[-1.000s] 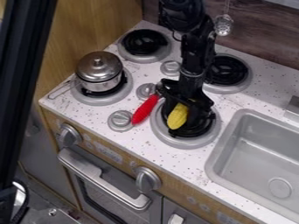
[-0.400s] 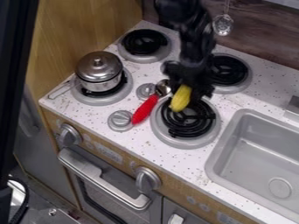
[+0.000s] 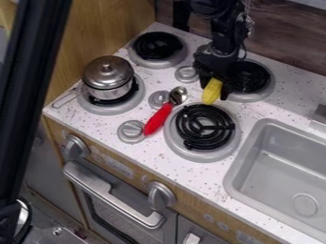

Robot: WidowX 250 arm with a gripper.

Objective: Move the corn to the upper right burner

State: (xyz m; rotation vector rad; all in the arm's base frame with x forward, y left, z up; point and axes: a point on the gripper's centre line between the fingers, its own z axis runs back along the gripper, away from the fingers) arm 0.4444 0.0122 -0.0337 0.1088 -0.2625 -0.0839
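Surface: across the speckled surface (image 3: 274, 112), the carrying step is judged to be in hand; next, the corn (image 3: 212, 91) is to be brought over the upper right burner (image 3: 253, 97), lowered onto its coil and let go.
Sink: it (image 3: 255, 157) is set into the right side; it is not expected to be crossed.
Arm: the black arm (image 3: 224, 40) is seen above the upper right burner's left side, by which part of the target is hidden.
Burners: 4 are seen; by the lower right burner (image 3: 197, 155) no corn is held up, and the upper left burner (image 3: 159, 63) is passed by on this route.
Pot: the lidded metal pot (image 3: 108, 78) is borne by the lower left burner (image 3: 109, 109), well apart from the corn.
Gripper: the black gripper (image 3: 214, 89) is pointed downward; its jaws are closed around the corn.
Spoon: the red-handled spoon (image 3: 157, 119) is laid beside the lower right burner; no hindrance is expected from it.
Corn: it is held between the right-hand burners, near the target's front left rim; if released too soon, it could be dropped on that rim.
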